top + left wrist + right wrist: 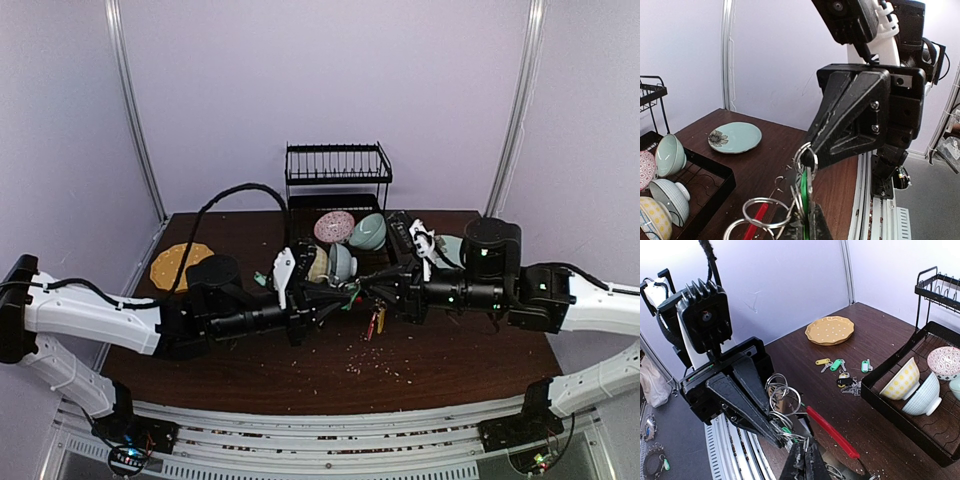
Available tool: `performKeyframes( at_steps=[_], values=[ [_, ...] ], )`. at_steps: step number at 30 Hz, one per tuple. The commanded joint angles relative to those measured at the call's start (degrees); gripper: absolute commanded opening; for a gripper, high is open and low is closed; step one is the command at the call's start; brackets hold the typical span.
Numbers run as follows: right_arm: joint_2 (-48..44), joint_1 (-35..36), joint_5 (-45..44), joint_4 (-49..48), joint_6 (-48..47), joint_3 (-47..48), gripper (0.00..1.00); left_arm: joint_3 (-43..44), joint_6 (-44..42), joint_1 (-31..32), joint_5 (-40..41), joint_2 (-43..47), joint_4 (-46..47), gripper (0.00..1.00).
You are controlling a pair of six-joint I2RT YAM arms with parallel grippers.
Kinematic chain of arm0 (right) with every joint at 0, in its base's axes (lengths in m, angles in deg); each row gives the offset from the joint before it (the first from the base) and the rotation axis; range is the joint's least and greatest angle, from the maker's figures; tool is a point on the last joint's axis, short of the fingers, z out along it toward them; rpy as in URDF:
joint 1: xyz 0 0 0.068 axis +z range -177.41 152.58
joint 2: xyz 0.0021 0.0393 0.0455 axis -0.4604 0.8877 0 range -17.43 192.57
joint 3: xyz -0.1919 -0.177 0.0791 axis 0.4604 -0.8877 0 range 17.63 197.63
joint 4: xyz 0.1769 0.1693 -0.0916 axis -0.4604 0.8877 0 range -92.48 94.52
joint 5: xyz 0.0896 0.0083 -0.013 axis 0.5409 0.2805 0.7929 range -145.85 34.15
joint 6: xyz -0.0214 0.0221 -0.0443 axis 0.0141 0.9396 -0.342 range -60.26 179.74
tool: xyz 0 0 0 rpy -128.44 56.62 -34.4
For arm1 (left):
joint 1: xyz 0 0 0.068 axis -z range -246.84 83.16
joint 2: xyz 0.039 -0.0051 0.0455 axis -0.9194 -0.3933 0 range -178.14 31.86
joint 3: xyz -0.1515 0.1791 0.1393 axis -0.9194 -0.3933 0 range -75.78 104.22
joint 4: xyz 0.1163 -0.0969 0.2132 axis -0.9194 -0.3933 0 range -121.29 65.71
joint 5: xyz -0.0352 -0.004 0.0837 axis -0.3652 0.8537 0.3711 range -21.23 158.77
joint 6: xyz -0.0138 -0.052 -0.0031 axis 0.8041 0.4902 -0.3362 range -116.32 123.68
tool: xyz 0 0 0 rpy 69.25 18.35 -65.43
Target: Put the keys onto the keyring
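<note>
Above mid-counter, the keyring is pinched between both closed jaws, clear of the rack and counter edges.

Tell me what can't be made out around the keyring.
- Right wrist view: the keyring runs off the bottom edge beside the right fingers.
- Left wrist view: the bottom edge and the left fingers cut off the green-tagged key.
- Top view: where the fingers meet is too small and dark to read.
- Right wrist view: piled loose keys, too small to count.

Keyring with red sleeve hangs midair; tagged keys lie loose.
</note>
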Motion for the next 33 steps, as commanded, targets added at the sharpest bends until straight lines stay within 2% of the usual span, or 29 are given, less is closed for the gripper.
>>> performKeyframes(
  at_steps=[1, 10, 14, 18, 24, 29, 33],
  values=[
    [-3.08, -0.23, 5.22, -4.81, -1.97, -1.03, 0.0, -0.91, -2.52, -0.47, 1.06, 2.37, 0.44, 0.0],
    [-3.19, -0.21, 12.84, -7.68, -2.48, -1.37, 0.0, -0.41, -4.55, -0.51, -1.78, 2.25, 0.64, 0.0],
    [-3.06, -0.2, 8.14, -5.27, -3.35, -0.81, 0.0, -0.81, -5.82, -0.51, -2.27, 2.91, 0.76, 0.0],
    [-2.23, -0.18, 7.61, -4.32, -3.09, -0.31, 0.0, -0.59, -5.95, -0.51, -1.95, 2.89, 0.69, 0.0],
    [-1.34, -0.11, -3.29, -0.41, -1.74, 2.27, 0.0, -1.11, -5.17, -0.5, 4.31, 3.87, -1.04, 0.29],
    [-0.46, 0.11, -6.16, 0.09, 0.71, 3.61, 0.0, -1.19, -8.11, 0.39, 4.27, 4.81, -2.16, 0.33],
    [0.41, 1.12, -10.11, 0.78, 2.13, 4.34, 0.0, -1.41, -16.39, 4.54, 4.05, 7.56, -1.01, 0.31]
  ],
)
